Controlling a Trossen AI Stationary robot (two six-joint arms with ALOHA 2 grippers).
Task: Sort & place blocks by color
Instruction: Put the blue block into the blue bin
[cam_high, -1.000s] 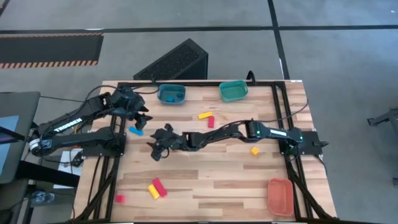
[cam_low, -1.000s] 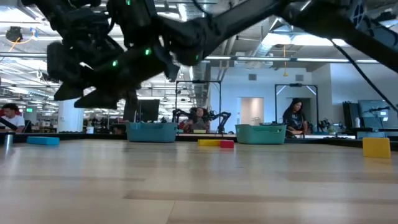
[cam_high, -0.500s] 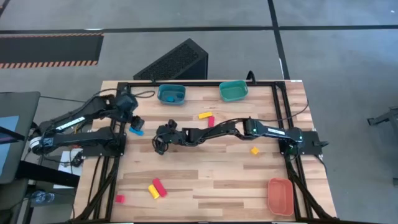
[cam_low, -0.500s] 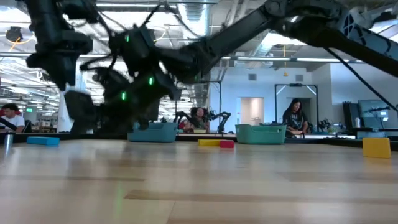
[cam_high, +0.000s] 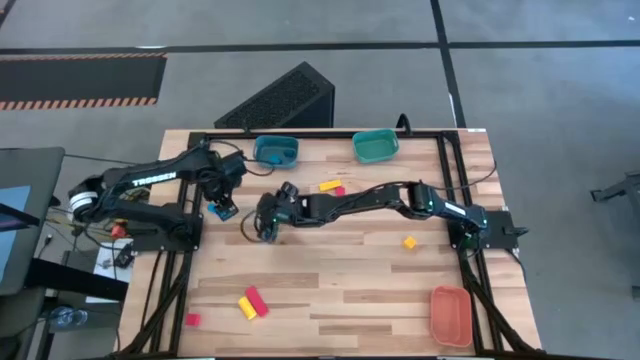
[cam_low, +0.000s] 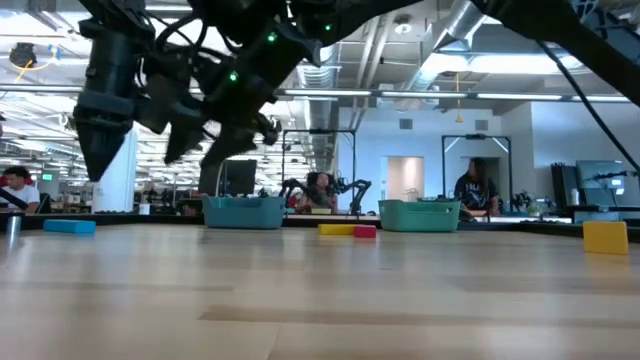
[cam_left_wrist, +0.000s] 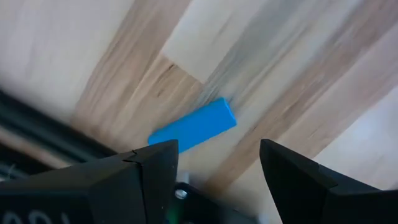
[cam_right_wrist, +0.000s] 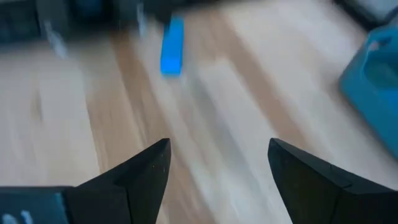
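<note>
A blue block (cam_left_wrist: 193, 127) lies flat on the wooden table near its left edge, seen too in the high view (cam_high: 219, 213) and the low view (cam_low: 68, 226). My left gripper (cam_left_wrist: 217, 171) hangs just above it, pointing down (cam_high: 224, 196), open, with nothing between its fingers. My right gripper (cam_high: 268, 218) reaches across from the right to the table's middle left. It is open and empty (cam_right_wrist: 217, 168), raised off the wood and slanting down toward the blue block (cam_right_wrist: 172, 45). Other blocks lie about: a yellow and red pair (cam_high: 331, 186), a yellow cube (cam_high: 409, 241), another yellow and red pair (cam_high: 252, 302) and a red cube (cam_high: 192, 319).
A blue bin (cam_high: 276, 151) and a teal bin (cam_high: 375, 146) stand at the far edge, and an orange bin (cam_high: 450, 315) at the near right corner. A black frame (cam_high: 330, 133) runs round the table. Beyond it, people sit in the room (cam_low: 473, 190).
My left gripper has tipped from slanting to pointing straight down and has sunk over the blue block. My right gripper has drawn toward the table's far edge. The blue block has stayed where it was.
</note>
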